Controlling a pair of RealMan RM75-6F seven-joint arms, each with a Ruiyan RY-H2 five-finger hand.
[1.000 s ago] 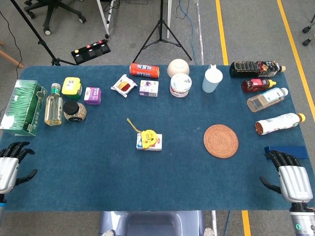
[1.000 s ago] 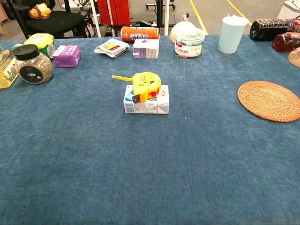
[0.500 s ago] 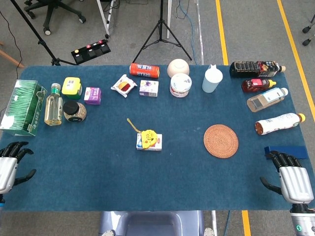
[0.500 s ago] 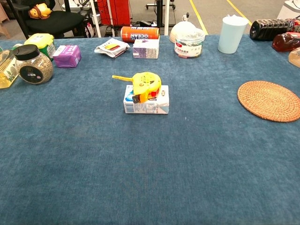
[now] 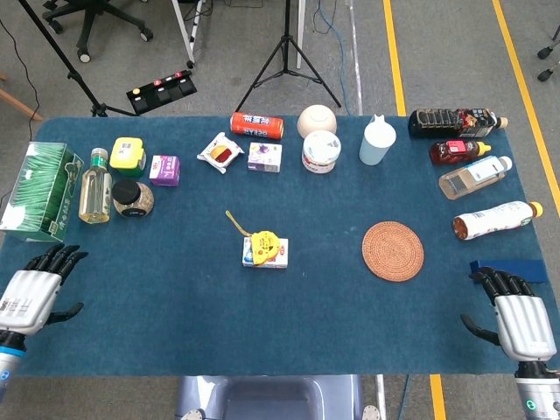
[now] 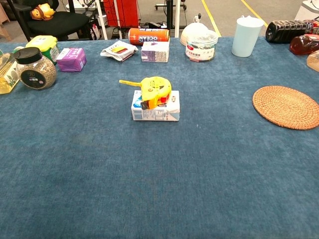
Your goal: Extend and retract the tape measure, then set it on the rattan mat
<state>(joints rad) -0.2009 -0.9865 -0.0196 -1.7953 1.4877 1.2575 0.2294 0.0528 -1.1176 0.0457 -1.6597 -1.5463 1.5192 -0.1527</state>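
The tape measure [image 5: 267, 244] is sitting raised on a small carton [image 5: 265, 254], seemingly for easy grasping; the rattan mat [image 5: 393, 251] is lying apart to its right; left hand [image 5: 31, 294] is moving in at one bench corner and right hand [image 5: 521, 319] is waiting at the other, fingers released, grasping nothing.

Blue-clothed table [image 5: 175, 297] — bearing a small carton [image 6: 155, 110] mid-way, rattan mat [image 5: 393, 251] nearer the right hand's fingers [image 5: 500, 282], bottles and jars along the far edge.

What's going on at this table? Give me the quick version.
Nothing is being handled yet. The yellow tape measure sits on a small carton mid-table, a short bit of tape sticking out. The rattan mat lies bare to its right. The left robot hand and right robot hand hover open at the near corners.
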